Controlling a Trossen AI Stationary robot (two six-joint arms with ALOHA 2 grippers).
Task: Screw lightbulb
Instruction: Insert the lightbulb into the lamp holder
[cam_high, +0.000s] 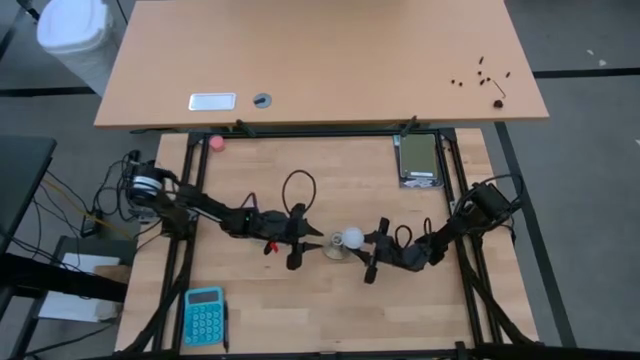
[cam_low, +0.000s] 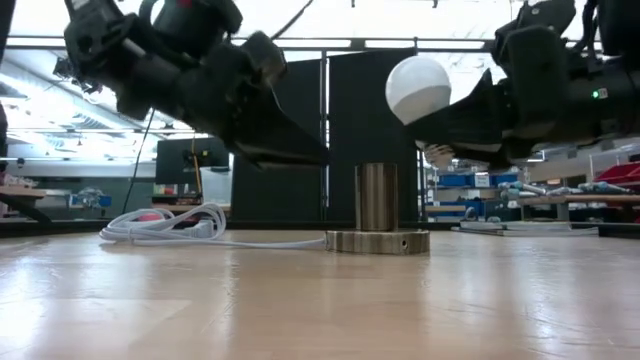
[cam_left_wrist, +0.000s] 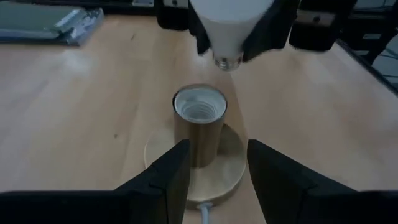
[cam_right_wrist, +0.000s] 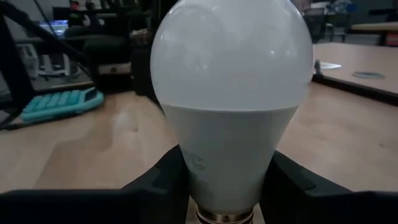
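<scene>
At frame centre the lightbulb (cam_high: 349, 238) was held clamped in the right end effector (cam_high: 366, 250) just above the socket (cam_left_wrist: 199, 127), which the left end effector (cam_high: 300, 243) pointed at but stopped short of with fingers apart, so alignment seemed underway, lowering and twisting being next.

Bright, even overhead light; backlit low view, soft shadows, blurred near edges.

The high view looks straight down on the round brass-coloured metal socket (cam_high: 333, 247). The low view faces it level from the tabletop, near. The left wrist view looks down into it from very close. The right wrist view is filled by the white frosted lightbulb (cam_right_wrist: 231, 93), which all four views share
</scene>
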